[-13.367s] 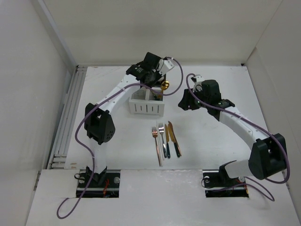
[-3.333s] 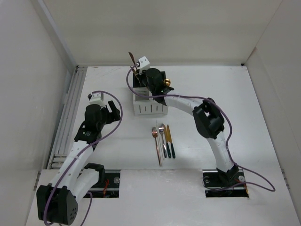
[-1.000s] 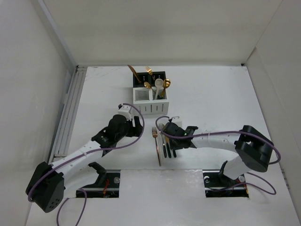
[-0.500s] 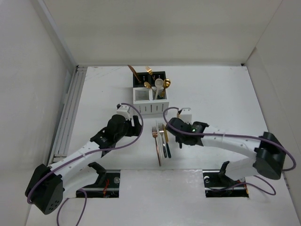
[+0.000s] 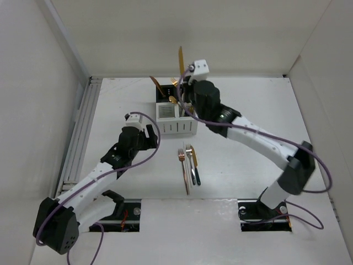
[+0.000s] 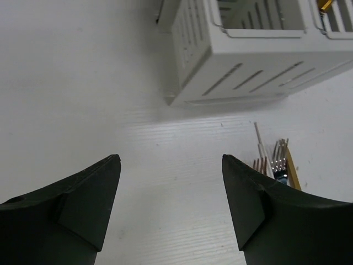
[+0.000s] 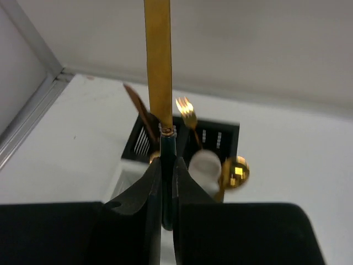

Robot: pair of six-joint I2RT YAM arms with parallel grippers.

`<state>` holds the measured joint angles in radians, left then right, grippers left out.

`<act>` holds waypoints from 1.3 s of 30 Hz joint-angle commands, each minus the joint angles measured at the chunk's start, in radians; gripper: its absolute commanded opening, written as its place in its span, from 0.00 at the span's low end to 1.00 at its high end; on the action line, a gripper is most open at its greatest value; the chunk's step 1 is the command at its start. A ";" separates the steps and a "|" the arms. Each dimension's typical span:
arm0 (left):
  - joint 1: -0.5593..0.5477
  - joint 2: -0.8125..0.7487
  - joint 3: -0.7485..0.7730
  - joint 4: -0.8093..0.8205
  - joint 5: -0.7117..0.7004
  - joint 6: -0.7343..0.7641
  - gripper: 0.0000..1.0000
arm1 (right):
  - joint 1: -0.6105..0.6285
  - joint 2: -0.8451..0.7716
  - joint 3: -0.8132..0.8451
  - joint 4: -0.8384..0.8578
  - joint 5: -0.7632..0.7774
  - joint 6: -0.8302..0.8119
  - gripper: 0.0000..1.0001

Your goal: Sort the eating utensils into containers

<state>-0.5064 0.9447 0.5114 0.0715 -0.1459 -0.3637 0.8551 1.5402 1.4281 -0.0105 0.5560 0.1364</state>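
1. R gripper [image 5: 185, 81] [image 7: 167, 165]: my jaws are pinched tight on the dark handle of a gold-bladed knife [image 5: 180, 58] [image 7: 158, 61], blade pointing straight up.
2. Knife's in the air, above the containers at the far side of the table [image 5: 248, 110].
3. Black container [image 5: 186, 88] [image 7: 218, 135] sits just behind the white container [image 5: 174, 128] [image 6: 248, 66].
4. Already standing in them: gold fork [image 7: 187, 110], cream spoon [image 7: 205, 163], gold spoon [image 7: 237, 171] and a copper-toned piece [image 5: 156, 84] [image 7: 135, 102] leaning out left. Can't tell which compartment each is in.
5. L gripper [image 5: 150, 138] [image 6: 171, 165]: my jaws are spread wide, nothing btwn them, low over bare table near the white container's front-left corner.
6. Loose utensils [image 5: 188, 165] [image 6: 273, 160]: forks and a dark-handled knife lying side by side on the table in front of the white container, apart from both grippers.
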 commanded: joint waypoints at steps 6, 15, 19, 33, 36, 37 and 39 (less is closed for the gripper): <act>0.178 -0.060 -0.031 0.007 0.025 -0.043 0.71 | -0.083 0.420 0.320 0.502 -0.341 -0.316 0.00; 0.285 -0.060 -0.050 0.036 0.065 -0.052 0.73 | -0.133 0.669 0.474 0.540 -0.427 -0.316 0.00; 0.319 -0.041 -0.060 0.045 0.089 -0.061 0.73 | -0.142 0.669 0.427 0.540 -0.436 -0.290 0.00; 0.328 -0.032 -0.060 0.063 0.107 -0.061 0.73 | -0.162 0.635 0.393 0.531 -0.444 -0.271 0.54; 0.328 -0.032 -0.060 0.063 0.108 -0.061 0.73 | -0.162 0.574 0.370 0.531 -0.444 -0.271 0.55; 0.328 -0.041 -0.060 0.063 0.108 -0.061 0.73 | -0.162 0.551 0.355 0.531 -0.444 -0.271 0.55; 0.328 -0.041 -0.060 0.054 0.118 -0.061 0.73 | -0.153 0.499 0.328 0.531 -0.435 -0.271 0.60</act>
<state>-0.1814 0.9234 0.4583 0.0902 -0.0483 -0.4129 0.6998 2.1841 1.7641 0.4469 0.1265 -0.1410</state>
